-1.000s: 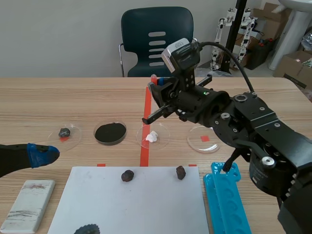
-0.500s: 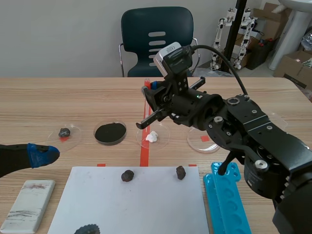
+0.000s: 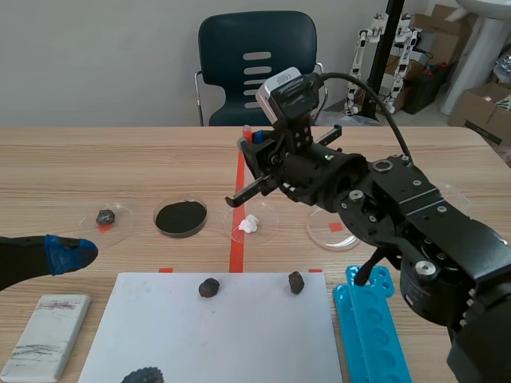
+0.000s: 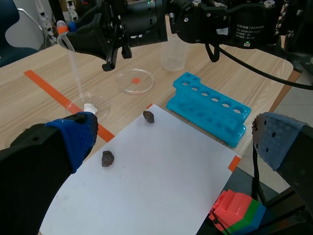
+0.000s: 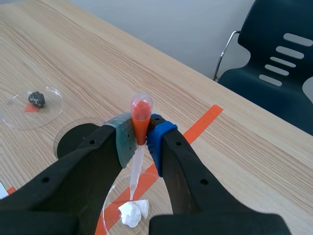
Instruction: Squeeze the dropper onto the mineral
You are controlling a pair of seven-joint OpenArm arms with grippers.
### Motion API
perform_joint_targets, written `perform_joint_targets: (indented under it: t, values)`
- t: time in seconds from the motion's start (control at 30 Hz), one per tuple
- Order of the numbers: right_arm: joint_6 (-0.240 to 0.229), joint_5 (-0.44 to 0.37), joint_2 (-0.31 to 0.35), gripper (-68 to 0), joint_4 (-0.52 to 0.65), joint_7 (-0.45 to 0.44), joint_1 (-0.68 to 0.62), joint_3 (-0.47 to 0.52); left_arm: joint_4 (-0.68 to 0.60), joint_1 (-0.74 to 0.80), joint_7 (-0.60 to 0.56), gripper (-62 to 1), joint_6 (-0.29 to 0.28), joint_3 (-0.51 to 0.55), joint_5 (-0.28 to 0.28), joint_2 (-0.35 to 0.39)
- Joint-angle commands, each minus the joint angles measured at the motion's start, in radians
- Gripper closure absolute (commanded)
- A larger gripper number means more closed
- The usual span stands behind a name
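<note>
Right wrist view: orange-bulbed clear dropper (image 5: 140,128)

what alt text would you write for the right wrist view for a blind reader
The right gripper has its fingers shut on a dropper with an orange bulb, its tip pointing down at a white mineral in a clear dish. Beyond sit a dish of black powder and a dark rock in another dish.
</note>
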State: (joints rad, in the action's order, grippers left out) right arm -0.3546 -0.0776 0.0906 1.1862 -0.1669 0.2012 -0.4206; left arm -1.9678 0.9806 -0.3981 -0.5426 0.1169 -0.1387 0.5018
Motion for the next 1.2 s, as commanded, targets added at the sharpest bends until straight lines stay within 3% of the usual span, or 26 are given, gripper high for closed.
perform_joint_targets:
  t: [0.0, 0.6, 1.17]
  values:
    - [0.004, -0.011, 0.0, -6.6, 0.002, -0.012, 0.017, 0.002, -0.014, -0.003, -0.018, -62.3, 0.002, -0.003, -0.013, -0.002]
    - [0.003, -0.011, 0.0, -6.2, 0.002, -0.012, 0.017, 0.002, -0.014, -0.003, -0.018, -62.3, 0.002, -0.003, -0.013, -0.002]
    - [0.003, -0.011, 0.0, -1.1, 0.002, -0.011, 0.017, 0.002, -0.014, -0.003, -0.018, -62.3, 0.002, -0.003, -0.013, -0.002]
